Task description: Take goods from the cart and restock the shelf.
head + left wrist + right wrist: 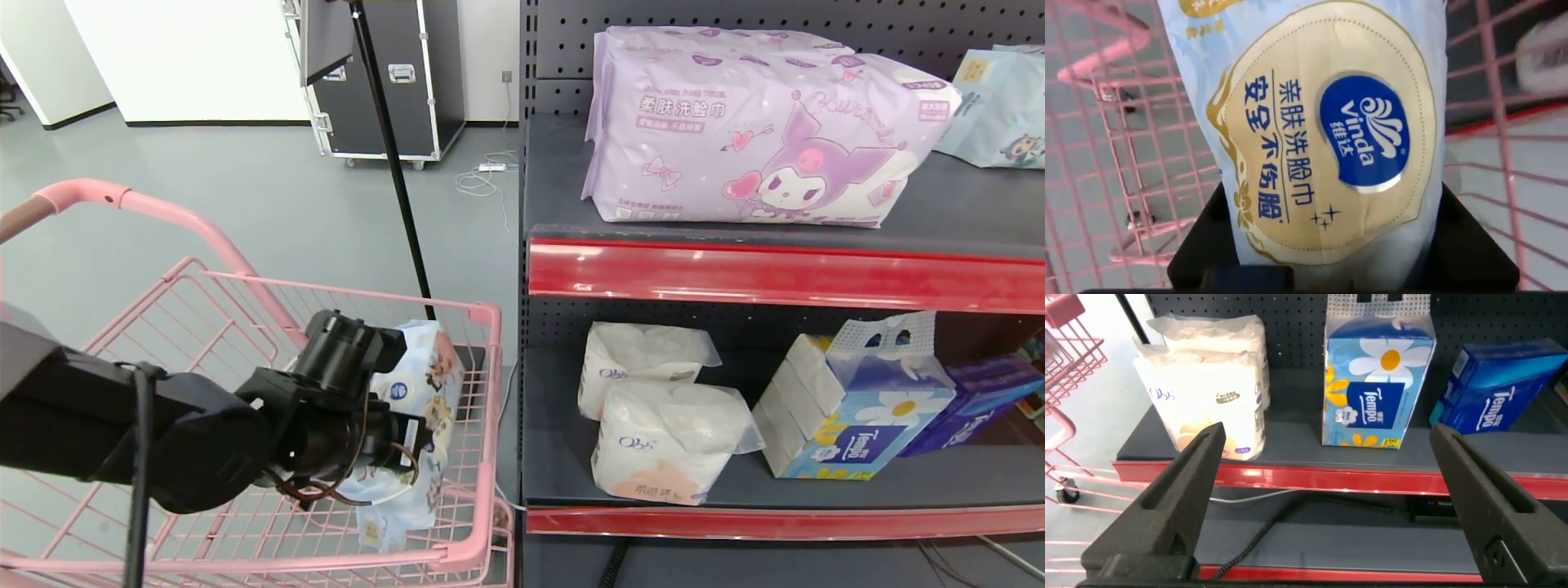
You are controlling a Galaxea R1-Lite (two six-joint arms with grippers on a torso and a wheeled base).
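Observation:
A white and blue tissue pack [426, 380] with a gold oval label stands in the front right corner of the pink cart [359, 290]. My left gripper [402, 445] reaches down into the cart and is shut on that pack. In the left wrist view the pack [1331, 139] sits between the dark fingers [1208, 237] of the left gripper [1335, 241], with pink wire behind it. My right gripper [1327, 433] hangs open in front of the lower shelf [1290, 449], nothing between its fingers. The dark shelf unit [784, 273] with red rails stands right of the cart.
A big purple pack [751, 122] lies on the upper shelf, a pale blue pack [1000, 106] beside it. Two white roll packs [665, 437], a blue daisy tissue pack [857, 408] and dark blue boxes [980, 400] fill the lower shelf. A black pole [392, 155] rises behind the cart.

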